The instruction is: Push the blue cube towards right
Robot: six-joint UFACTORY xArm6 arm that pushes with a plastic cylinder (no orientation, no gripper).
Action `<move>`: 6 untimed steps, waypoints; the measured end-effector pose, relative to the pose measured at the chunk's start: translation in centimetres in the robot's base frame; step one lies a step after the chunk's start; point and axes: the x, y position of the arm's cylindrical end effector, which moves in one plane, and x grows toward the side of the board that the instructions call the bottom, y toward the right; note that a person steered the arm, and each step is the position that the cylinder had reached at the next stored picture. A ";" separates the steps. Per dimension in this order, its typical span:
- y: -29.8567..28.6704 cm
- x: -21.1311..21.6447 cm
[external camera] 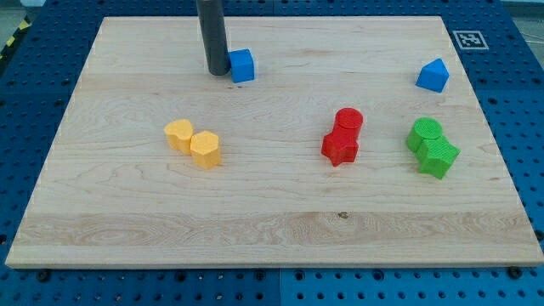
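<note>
Black-and-white square marker tag (pixel 469 39) at wooden board's (pixel 272 229) top right corner, no readable text, small blue cube (pixel 242 65) touching right side of my tip (pixel 217 71), plain dark rod, no jaws

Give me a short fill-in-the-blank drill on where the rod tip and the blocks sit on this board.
1. My tip rests right against the view's ____ side of the blue cube.
2. The pair of blocks nearest the view's right edge is ____.
3. The two yellow blocks lie to the view's ____ of the red blocks.

Missing words: left; green; left
</note>
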 end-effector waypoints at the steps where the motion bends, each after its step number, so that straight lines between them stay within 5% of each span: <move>1: 0.1 0.0; 6: 4.6 0.0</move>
